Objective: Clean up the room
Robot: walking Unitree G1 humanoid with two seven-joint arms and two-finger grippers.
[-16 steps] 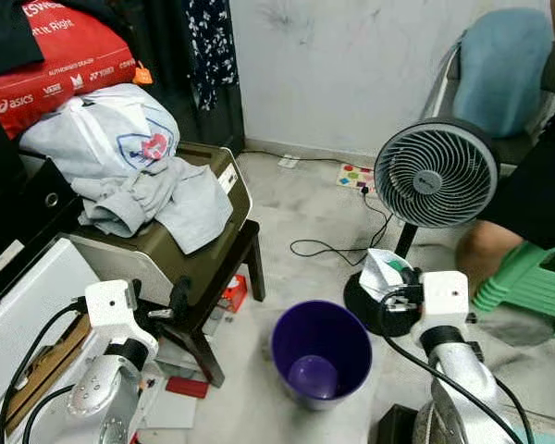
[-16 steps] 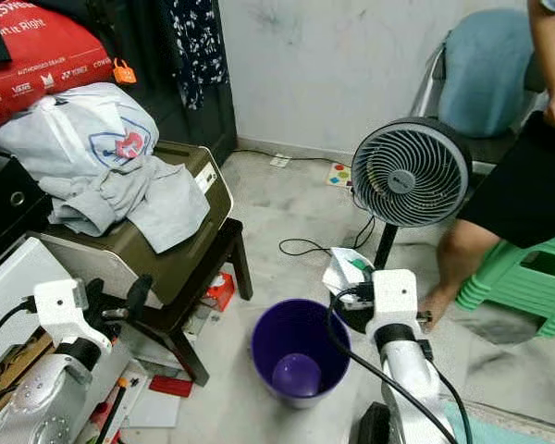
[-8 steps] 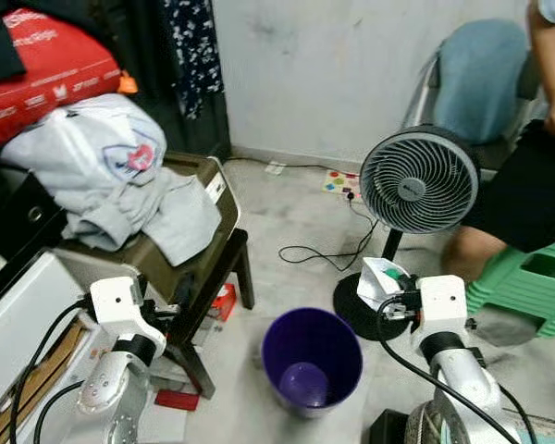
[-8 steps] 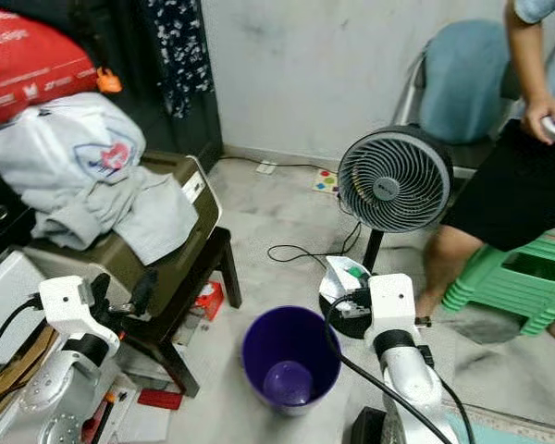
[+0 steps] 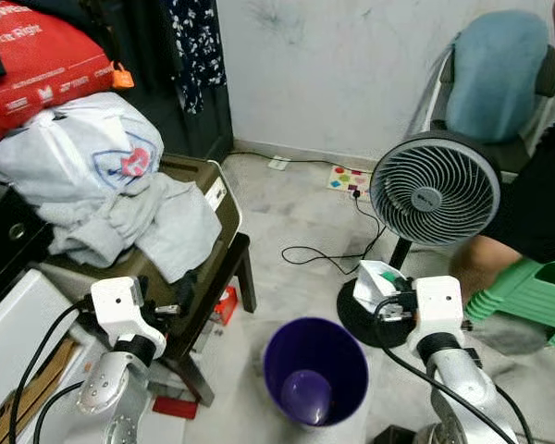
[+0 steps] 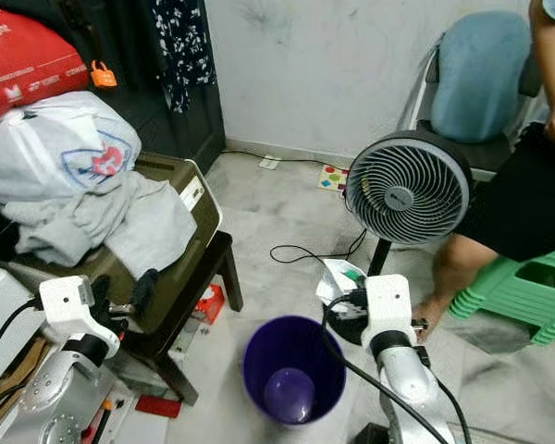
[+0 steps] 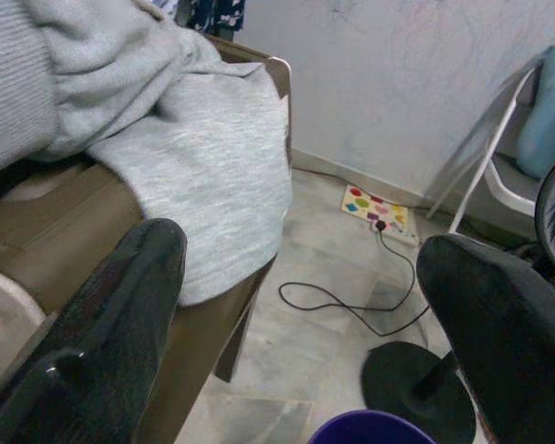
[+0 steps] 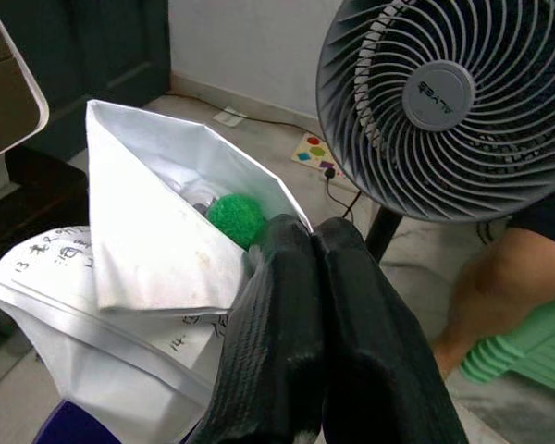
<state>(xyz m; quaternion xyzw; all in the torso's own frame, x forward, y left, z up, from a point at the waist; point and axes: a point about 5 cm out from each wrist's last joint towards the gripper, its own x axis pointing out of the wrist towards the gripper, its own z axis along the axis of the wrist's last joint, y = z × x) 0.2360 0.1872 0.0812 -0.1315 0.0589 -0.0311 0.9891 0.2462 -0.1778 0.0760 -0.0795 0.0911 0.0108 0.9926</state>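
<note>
Right wrist view has the right tool (image 8: 301,277) with its two black fingers pressed tight together on the edge of a white paper bag (image 8: 157,277); the bag gapes open, a green ball (image 8: 236,218) sits inside it, and printed writing runs along its lower folds; behind it stands a grey fan (image 8: 449,102) on a black stand. Seen from the head, the right tool (image 5: 395,303) holds the bag (image 5: 375,280) beside the fan's round black base, near the rim of a purple bin (image 5: 315,371) that stands upright on the grey floor (image 5: 296,213); the bag is beyond the bin's far right edge, not over its mouth as far as I can tell. A black cable (image 5: 328,250) loops across the floor towards a colourful socket strip (image 5: 349,180) by the wall. The left tool (image 5: 171,301) is raised beside a dark stool (image 5: 217,277) bearing a brown case (image 5: 203,185) heaped with grey clothes (image 5: 120,199); in the left wrist view its fingers (image 7: 120,305) stand wide apart with nothing between them. A person's leg (image 5: 481,259) is near a green plastic stool (image 5: 532,291) at the right.
</note>
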